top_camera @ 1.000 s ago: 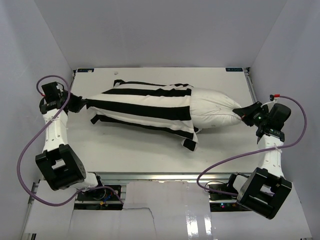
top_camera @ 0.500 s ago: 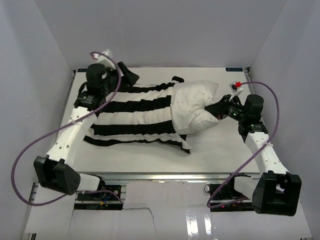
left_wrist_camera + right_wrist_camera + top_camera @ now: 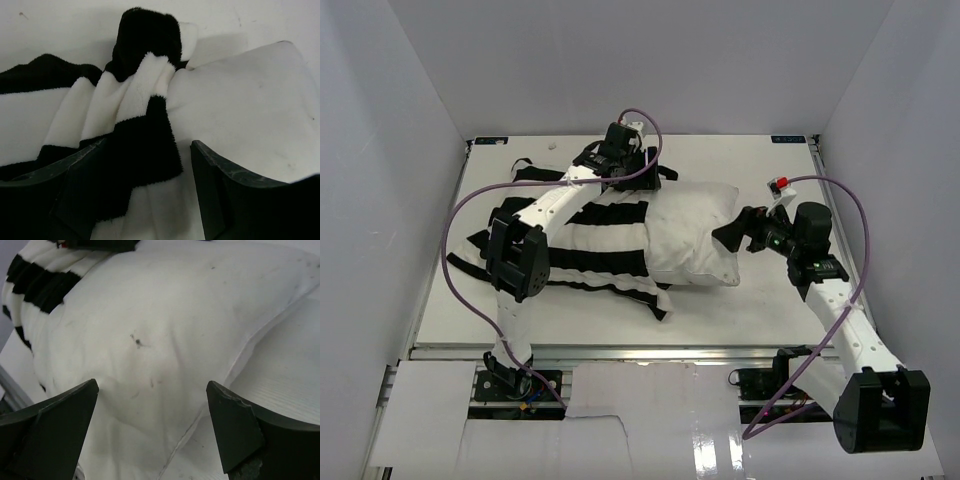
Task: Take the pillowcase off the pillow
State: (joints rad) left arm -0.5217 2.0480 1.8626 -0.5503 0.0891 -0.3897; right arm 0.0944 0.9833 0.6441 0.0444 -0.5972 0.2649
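Off-white pillow (image 3: 698, 235) is lying mid-table (image 3: 760, 300), right half bare, left half tucked inside the black-and-white striped pillowcase (image 3: 582, 238). Left gripper (image 3: 147, 150) hangs over the far edge where case meets pillow, jaws spread with a bunched fold of striped cloth between them, not pinched. Right gripper (image 3: 151, 387) faces the pillow's bare right end, jaws wide apart, gripping nothing.

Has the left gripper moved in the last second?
Yes. The left gripper went from the table's left edge rightward to its far middle, now above the pillowcase where it meets the pillow.
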